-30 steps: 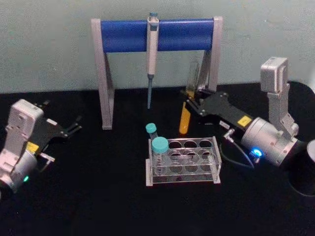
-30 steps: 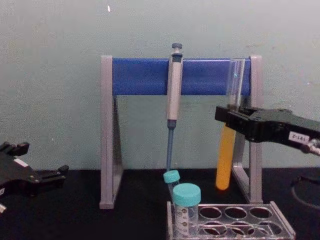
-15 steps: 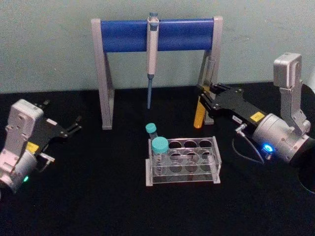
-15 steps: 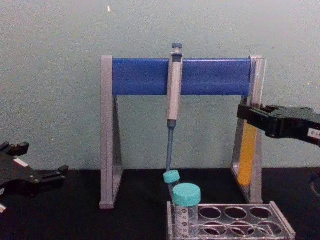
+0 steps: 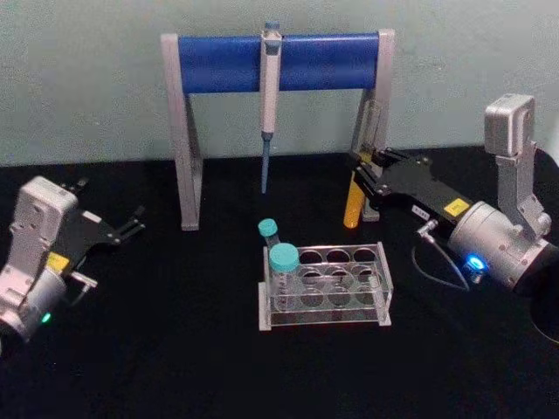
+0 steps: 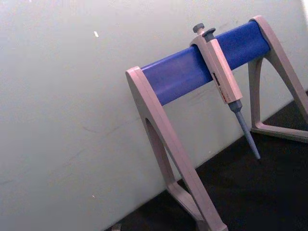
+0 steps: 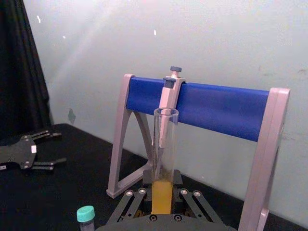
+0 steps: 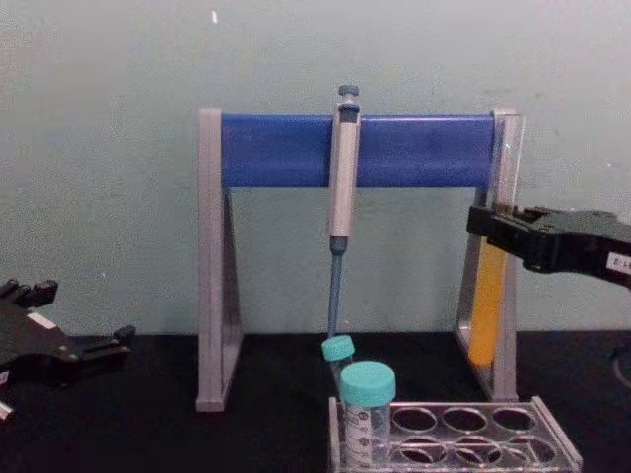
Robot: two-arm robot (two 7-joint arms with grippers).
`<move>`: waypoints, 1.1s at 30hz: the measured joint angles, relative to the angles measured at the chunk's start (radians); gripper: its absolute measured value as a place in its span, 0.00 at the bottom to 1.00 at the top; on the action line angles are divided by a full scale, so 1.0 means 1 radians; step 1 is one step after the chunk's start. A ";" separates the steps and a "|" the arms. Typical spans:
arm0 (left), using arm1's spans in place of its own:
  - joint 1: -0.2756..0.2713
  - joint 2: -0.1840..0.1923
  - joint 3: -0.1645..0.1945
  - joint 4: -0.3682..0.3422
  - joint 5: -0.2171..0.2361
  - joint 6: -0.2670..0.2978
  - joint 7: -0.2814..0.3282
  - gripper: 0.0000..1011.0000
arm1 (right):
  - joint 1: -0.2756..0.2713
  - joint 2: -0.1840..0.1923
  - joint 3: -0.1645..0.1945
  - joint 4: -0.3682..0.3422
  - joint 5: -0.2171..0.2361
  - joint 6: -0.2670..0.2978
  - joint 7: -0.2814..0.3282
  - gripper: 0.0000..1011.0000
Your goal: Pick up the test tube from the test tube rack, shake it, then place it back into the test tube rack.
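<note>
Likely the shake step: right end effector [image 5: 359, 176] clamps the tube [image 5: 353, 205] upright, far-right of the rack [image 5: 325, 303]. Next, align it over a hole. The left end effector [image 5: 134, 223] idles left, fingers apart.

chest view: low clear plastic test tube rack [image 8: 473, 426] cut off by bottom edge | tall clear glass test tube [image 8: 486, 315], orange-yellow liquid inside: middle hidden behind right gripper [image 8: 490, 229] | right wrist view: its bottom hidden likewise
</note>
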 joint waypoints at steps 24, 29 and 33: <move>0.000 0.000 0.000 0.000 0.000 0.000 0.000 0.99 | 0.010 -0.002 -0.010 0.003 -0.005 0.005 0.010 0.23; 0.000 0.000 0.000 0.000 0.000 0.000 0.000 0.99 | 0.009 -0.003 -0.011 0.003 -0.004 0.004 0.011 0.23; 0.000 0.000 0.000 0.000 0.000 0.000 0.000 0.99 | 0.009 -0.003 -0.012 0.003 -0.003 0.003 0.012 0.23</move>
